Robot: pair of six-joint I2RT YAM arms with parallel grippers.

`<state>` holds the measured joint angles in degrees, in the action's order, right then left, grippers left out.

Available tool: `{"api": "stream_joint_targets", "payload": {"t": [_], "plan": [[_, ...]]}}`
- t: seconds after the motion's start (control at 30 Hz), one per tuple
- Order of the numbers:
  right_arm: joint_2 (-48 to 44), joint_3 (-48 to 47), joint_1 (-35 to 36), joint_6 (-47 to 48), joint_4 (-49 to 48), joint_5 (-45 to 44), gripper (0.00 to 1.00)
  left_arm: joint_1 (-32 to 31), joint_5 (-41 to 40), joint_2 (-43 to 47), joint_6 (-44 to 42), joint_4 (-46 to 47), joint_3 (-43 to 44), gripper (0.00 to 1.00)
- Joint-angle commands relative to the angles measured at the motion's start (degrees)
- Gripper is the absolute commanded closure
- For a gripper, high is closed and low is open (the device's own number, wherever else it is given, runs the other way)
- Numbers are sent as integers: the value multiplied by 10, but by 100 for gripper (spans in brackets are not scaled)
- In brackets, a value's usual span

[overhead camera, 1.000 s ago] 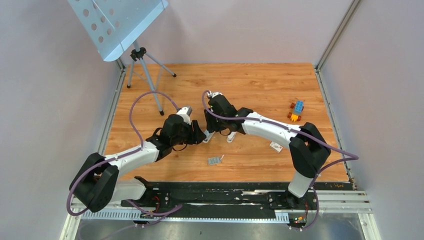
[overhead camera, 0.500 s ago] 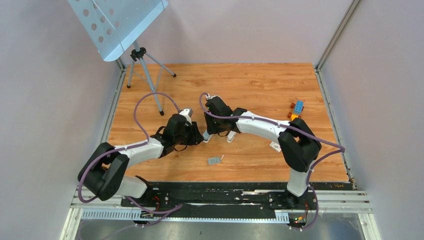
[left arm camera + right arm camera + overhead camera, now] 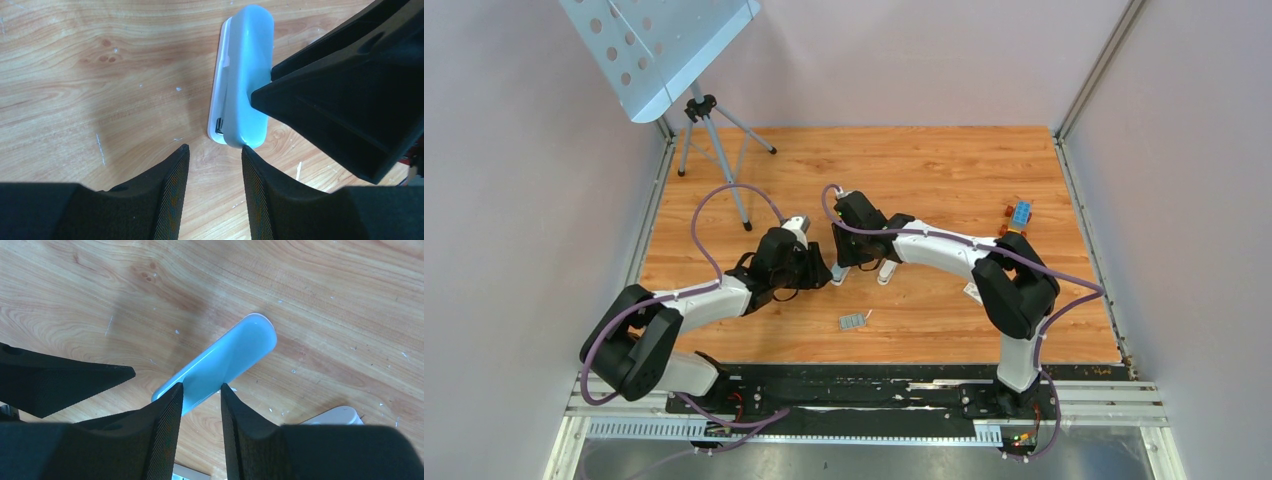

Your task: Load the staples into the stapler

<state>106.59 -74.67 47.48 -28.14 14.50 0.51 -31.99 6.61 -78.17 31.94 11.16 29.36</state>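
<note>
No legible text, brand, number or sign in any view. Small white tag (image 3: 972, 291) toward right edge of desk: marks too small to read.

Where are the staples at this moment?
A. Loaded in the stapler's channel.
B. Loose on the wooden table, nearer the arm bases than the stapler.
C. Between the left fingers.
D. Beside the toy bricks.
B: in the top view the staples lie alone on the table, on the near side of the stapler.
</note>
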Motion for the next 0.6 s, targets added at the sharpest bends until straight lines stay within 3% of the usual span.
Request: {"api": "stream_joint_targets", "payload": {"t": [0.0, 0.23, 0.57], "plan": [[24, 9, -3, -8, 9, 12, 63, 6, 1, -5, 3, 43, 12, 54], [27, 26, -3, -11, 2, 12, 64, 6, 17, -40, 9, 74, 7, 54], [23, 41, -3, -14, -6, 12, 65, 6, 15, -74, 8, 87, -8, 63]]}}
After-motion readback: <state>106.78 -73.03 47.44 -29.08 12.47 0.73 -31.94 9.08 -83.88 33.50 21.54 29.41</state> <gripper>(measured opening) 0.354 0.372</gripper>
